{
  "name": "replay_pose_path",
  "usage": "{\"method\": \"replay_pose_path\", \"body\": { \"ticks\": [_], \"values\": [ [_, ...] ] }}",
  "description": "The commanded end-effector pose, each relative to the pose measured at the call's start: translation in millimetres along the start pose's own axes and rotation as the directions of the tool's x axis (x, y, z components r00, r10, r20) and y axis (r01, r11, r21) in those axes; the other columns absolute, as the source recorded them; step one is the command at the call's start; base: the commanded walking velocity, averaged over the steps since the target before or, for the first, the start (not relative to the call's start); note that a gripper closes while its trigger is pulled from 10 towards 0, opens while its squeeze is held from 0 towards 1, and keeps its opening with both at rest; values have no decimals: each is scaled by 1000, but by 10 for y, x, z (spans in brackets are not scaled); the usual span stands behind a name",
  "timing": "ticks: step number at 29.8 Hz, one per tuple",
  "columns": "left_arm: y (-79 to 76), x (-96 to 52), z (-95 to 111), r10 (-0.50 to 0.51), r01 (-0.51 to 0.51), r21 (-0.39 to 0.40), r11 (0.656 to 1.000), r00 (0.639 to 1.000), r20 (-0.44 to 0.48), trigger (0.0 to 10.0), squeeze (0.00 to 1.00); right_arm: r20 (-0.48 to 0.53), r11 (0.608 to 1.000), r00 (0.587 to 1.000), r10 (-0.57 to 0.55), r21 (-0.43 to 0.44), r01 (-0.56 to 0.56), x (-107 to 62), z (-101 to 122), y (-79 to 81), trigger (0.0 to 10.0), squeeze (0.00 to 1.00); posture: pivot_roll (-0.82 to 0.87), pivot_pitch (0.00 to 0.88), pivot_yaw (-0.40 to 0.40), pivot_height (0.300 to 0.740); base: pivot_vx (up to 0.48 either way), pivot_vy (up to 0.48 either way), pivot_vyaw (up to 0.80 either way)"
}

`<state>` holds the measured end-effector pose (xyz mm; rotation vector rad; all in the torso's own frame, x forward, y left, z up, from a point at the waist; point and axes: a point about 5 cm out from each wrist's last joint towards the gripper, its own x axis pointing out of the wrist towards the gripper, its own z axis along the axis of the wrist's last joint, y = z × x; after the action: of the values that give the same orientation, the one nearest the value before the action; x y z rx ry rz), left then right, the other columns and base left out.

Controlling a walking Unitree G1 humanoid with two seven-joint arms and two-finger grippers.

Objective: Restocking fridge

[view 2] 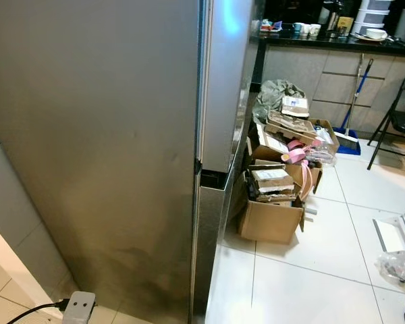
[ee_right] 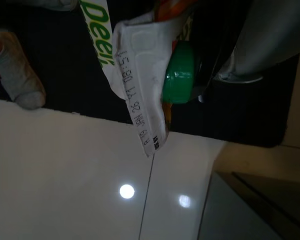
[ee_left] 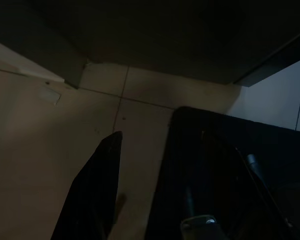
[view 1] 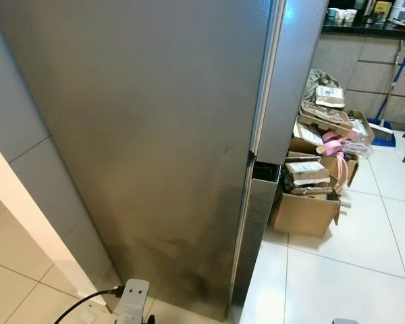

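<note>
A tall grey steel fridge stands right in front of me, seen from its side, with its door edge running down on the right. In the right wrist view a white carton with green lettering and a green screw cap hangs close to the camera above the pale floor, held in my right gripper. My left gripper hangs low in shade over beige floor tiles.
Open cardboard boxes heaped with packets stand on the floor past the fridge. A dark counter with cups, a blue broom and a folding chair lie beyond. A white part of my left arm shows in front of the fridge's foot. A person's socked foot is nearby.
</note>
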<state>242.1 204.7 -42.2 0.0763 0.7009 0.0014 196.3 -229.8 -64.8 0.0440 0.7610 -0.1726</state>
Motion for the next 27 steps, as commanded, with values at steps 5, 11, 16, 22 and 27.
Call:
{"method": "replay_pose_path", "body": {
  "ticks": [5,11,16,22,27],
  "values": [
    [-35,-10,-53,-8,8,-10,1000,1000,-14,10000,0,-11,1000,1000,-13,3,13,-14,-33,-48,10000,0,-97,121,9,740,0,-439,0],
    [-39,-8,-49,-8,7,-13,1000,1000,-13,10000,0,-11,1000,1000,-14,2,14,-13,-28,-55,10000,0,-97,121,8,740,0,-440,0],
    [-37,-9,-51,-7,7,-13,1000,1000,-13,10000,0,-11,1000,1000,-14,3,15,-13,-25,-61,10000,0,-97,120,8,740,0,-438,0],
    [-39,-6,-41,-7,7,-14,1000,1000,-11,10000,0,-9,1000,1000,-15,4,15,-11,-18,-63,10000,0,-97,118,9,740,0,-436,0],
    [-35,-4,-32,-7,7,-14,1000,1000,-9,10000,0,-9,1000,1000,-15,4,15,-9,-16,-61,10000,0,-98,118,12,740,0,-439,0]
  ]
}}
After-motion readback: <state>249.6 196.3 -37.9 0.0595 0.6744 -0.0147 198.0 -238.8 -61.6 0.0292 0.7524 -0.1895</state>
